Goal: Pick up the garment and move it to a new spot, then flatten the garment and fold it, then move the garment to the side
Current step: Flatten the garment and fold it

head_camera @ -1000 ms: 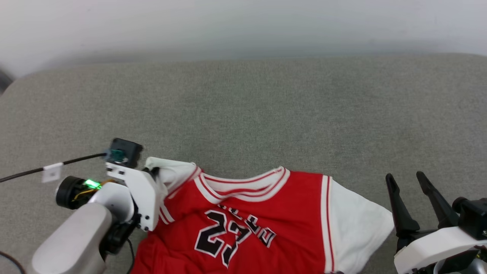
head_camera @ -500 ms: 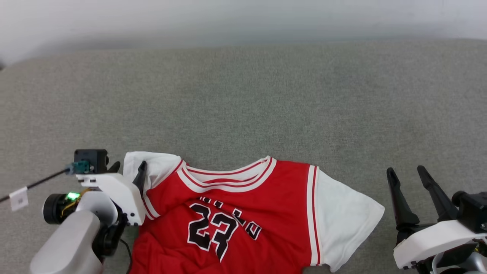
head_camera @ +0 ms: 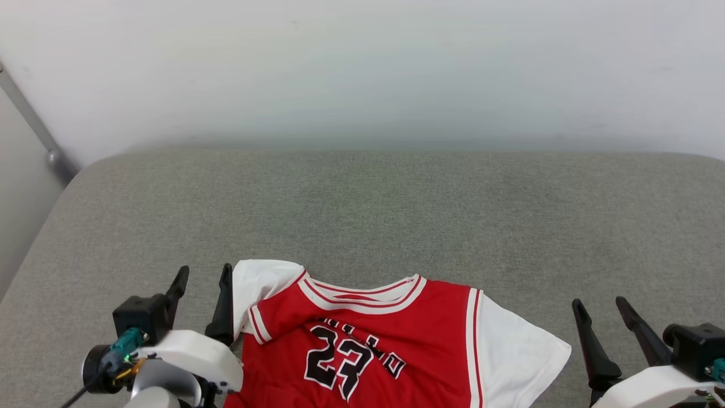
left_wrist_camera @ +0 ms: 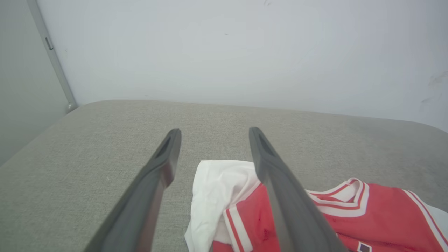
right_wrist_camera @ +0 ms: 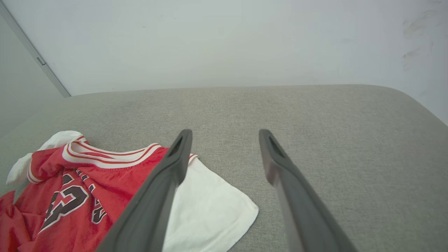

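The garment (head_camera: 396, 334), a red jersey with white sleeves and black numbers, lies face up at the near edge of the grey surface, collar away from me. Its left sleeve (left_wrist_camera: 217, 189) is bunched and folded over; the right sleeve (right_wrist_camera: 206, 210) lies flat. My left gripper (head_camera: 204, 275) stands open just left of the bunched sleeve, holding nothing. In the left wrist view the sleeve lies below and between the left gripper (left_wrist_camera: 212, 133) fingers. My right gripper (head_camera: 600, 306) is open to the right of the flat sleeve, apart from it, and empty; the right gripper (right_wrist_camera: 225, 134) points across bare cushion.
The grey padded surface (head_camera: 362, 215) stretches far beyond the jersey to a pale wall (head_camera: 362, 68). A grey rail (head_camera: 34, 130) runs down the wall at the far left corner. The surface's left edge rounds off near that rail.
My left gripper has opened and let go of the left sleeve, which now lies bunched on the surface. The head camera has tilted up, showing more wall. The right gripper stayed open.
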`<state>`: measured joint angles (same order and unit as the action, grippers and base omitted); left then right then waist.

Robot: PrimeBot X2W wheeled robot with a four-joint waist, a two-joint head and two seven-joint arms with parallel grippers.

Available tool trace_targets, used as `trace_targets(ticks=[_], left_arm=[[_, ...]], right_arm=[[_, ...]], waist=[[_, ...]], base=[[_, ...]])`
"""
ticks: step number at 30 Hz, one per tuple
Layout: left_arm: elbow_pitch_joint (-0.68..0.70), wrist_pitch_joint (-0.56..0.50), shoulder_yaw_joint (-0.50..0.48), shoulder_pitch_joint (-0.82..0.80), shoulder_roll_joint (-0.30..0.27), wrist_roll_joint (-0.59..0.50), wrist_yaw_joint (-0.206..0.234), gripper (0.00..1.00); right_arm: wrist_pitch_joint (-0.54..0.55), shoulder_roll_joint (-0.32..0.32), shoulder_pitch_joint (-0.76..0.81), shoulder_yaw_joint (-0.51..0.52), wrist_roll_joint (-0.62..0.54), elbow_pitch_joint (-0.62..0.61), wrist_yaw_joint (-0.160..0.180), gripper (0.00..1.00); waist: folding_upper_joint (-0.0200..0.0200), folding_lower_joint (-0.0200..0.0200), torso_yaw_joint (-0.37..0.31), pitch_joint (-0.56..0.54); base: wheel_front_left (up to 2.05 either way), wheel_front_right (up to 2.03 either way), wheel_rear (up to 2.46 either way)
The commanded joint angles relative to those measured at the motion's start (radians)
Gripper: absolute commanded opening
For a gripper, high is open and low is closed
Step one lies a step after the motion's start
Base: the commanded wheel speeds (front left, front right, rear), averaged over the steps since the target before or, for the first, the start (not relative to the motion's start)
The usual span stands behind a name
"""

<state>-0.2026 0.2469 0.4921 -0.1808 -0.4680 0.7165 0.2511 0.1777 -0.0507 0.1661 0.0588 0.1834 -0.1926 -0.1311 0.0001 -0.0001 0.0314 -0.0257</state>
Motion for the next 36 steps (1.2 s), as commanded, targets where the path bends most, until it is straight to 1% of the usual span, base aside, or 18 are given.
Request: trace_targets(ticks=[1, 5, 8, 9, 12, 13, 17, 20, 24, 29, 30, 31, 32, 36], left_arm=[[0.015, 0.005, -0.001, 0.015, -0.001, -0.007, 0.007, 1.0], [0.092, 0.009, 0.004, 0.063, -0.004, -0.027, 0.039, 1.0], [0.132, 0.004, 0.01, 0.085, -0.009, -0.034, 0.057, 1.0], [0.174, 0.0, 0.016, 0.099, -0.011, -0.04, 0.073, 1.0], [0.194, -0.001, 0.022, 0.101, -0.005, -0.044, 0.08, 1.0], [0.211, 0.0, 0.026, 0.082, 0.002, -0.051, 0.08, 1.0], [0.219, 0.005, 0.029, 0.051, 0.019, -0.063, 0.067, 1.0], [0.216, 0.009, 0.031, 0.023, 0.032, -0.069, 0.057, 1.0], [0.199, 0.012, 0.027, -0.003, 0.049, -0.075, 0.041, 1.0], [0.171, 0.015, 0.016, -0.021, 0.058, -0.079, 0.022, 1.0], [0.165, 0.016, 0.013, -0.022, 0.057, -0.079, 0.019, 1.0], [0.161, 0.016, 0.011, -0.022, 0.057, -0.079, 0.016, 1.0], [0.157, 0.017, 0.008, -0.02, 0.056, -0.078, 0.015, 1.0], [0.135, 0.015, -0.005, 0.004, 0.042, -0.064, 0.014, 1.0]], right_arm=[[0.002, 0.001, 0.008, 0.001, -0.004, -0.003, 0.001, 1.0], [0.017, 0.001, 0.019, 0.005, 0.003, 0.005, 0.001, 1.0], [0.053, 0.001, 0.025, 0.019, 0.018, 0.027, 0.001, 1.0], [0.185, -0.002, 0.033, 0.079, 0.037, 0.079, 0.001, 1.0], [0.307, -0.016, 0.018, 0.109, 0.057, 0.11, 0.001, 1.0], [0.42, -0.049, -0.015, 0.123, 0.081, 0.125, 0.001, 1.0], [0.53, -0.088, -0.076, 0.113, 0.114, 0.15, 0.001, 1.0], [0.576, -0.111, -0.134, 0.105, 0.123, 0.178, 0.001, 1.0], [0.611, -0.131, -0.198, 0.085, 0.133, 0.231, 0.001, 1.0], [0.675, -0.127, -0.208, 0.049, 0.158, 0.344, 0.001, 1.0], [0.688, -0.119, -0.204, 0.042, 0.174, 0.361, 0.001, 0.73], [0.694, -0.113, -0.203, 0.037, 0.182, 0.371, 0.0, 0.26], [0.694, -0.112, -0.201, 0.033, 0.185, 0.376, 0.0, 0.0], [0.66, -0.129, -0.211, 0.038, 0.193, 0.356, 0.0, 0.0]], waist=[[-0.0001, 0.0001, 0.004, -0.005], [-0.0001, 0.0001, 0.009, -0.009], [-0.0001, 0.0001, 0.014, -0.007], [-0.0001, 0.0001, 0.028, 0.005], [-0.0001, 0.0001, 0.045, 0.017], [-0.0001, 0.0001, 0.067, 0.056], [-0.0001, 0.0001, 0.096, 0.118], [-0.0001, 0.0001, 0.118, 0.166], [-0.0001, 0.0001, 0.14, 0.214], [-0.0001, 0.0001, 0.156, 0.235], [-0.0001, 0.0001, 0.156, 0.235], [-0.0001, 0.0001, 0.156, 0.233], [-0.0001, 0.0001, 0.154, 0.23], [-0.0001, 0.0001, 0.135, 0.2]], base=[[0.0, 0.0, 0.0], [0.0, 0.0, 0.0], [0.0, 0.0, 0.0], [0.0, 0.0, 0.0], [0.0, 0.0, 0.0], [0.0, 0.0, 0.0], [0.0, 0.0, 0.0], [0.0, 0.0, 0.0], [0.0, 0.0, 0.0], [0.0, 0.0, 0.0], [0.0, 0.0, 0.0], [0.0, 0.0, 0.0], [0.0, 0.0, 0.0], [0.0, 0.0, 0.0]])
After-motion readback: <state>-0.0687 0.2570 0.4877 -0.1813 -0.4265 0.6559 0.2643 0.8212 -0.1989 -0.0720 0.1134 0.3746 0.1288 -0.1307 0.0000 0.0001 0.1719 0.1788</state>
